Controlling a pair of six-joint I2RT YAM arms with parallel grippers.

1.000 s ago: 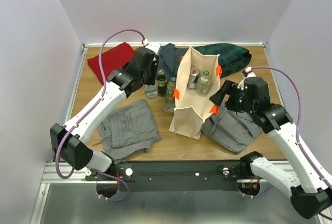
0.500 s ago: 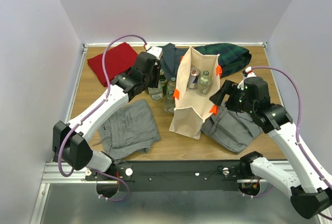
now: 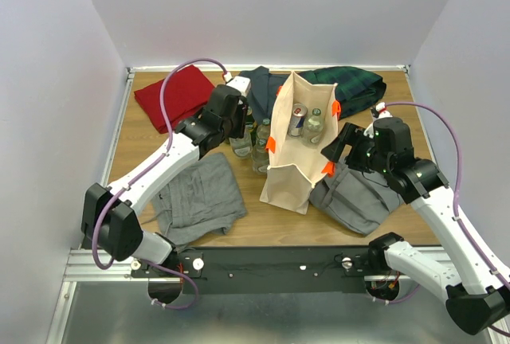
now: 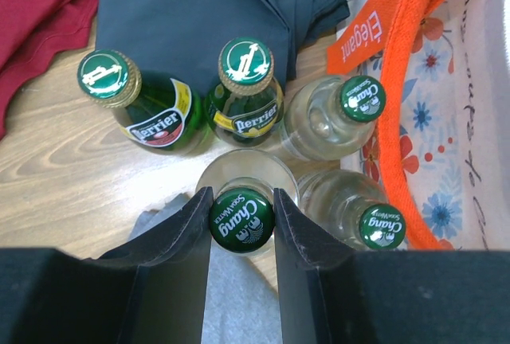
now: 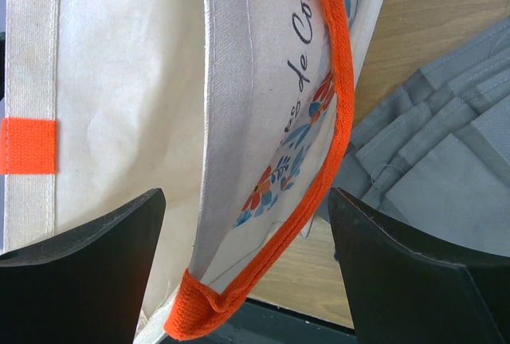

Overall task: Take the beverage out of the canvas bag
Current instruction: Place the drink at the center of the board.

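Observation:
The beige canvas bag (image 3: 288, 173) with orange handles stands upright mid-table. Inside it show a silver can (image 3: 298, 118) and a clear bottle (image 3: 313, 123). My left gripper (image 4: 241, 197) is shut on the green cap of a clear Chang bottle (image 4: 241, 220), just left of the bag. Around that bottle stand two green Perrier bottles (image 4: 245, 61) and two more Chang bottles (image 4: 362, 99). My right gripper (image 5: 245, 201) is open and straddles the bag's right wall (image 5: 231, 81) and its orange handle (image 5: 339, 105). Its fingers are apart from both.
Grey clothes (image 3: 358, 197) lie at front left (image 3: 199, 197) and under my right gripper. A red cloth (image 3: 171, 93), a dark blue garment (image 3: 259, 85) and a green plaid garment (image 3: 355, 85) lie along the back. White walls close in the table.
My left gripper has lowered the Chang bottle in the cluster of bottles beside the bag. The right arm has stayed put.

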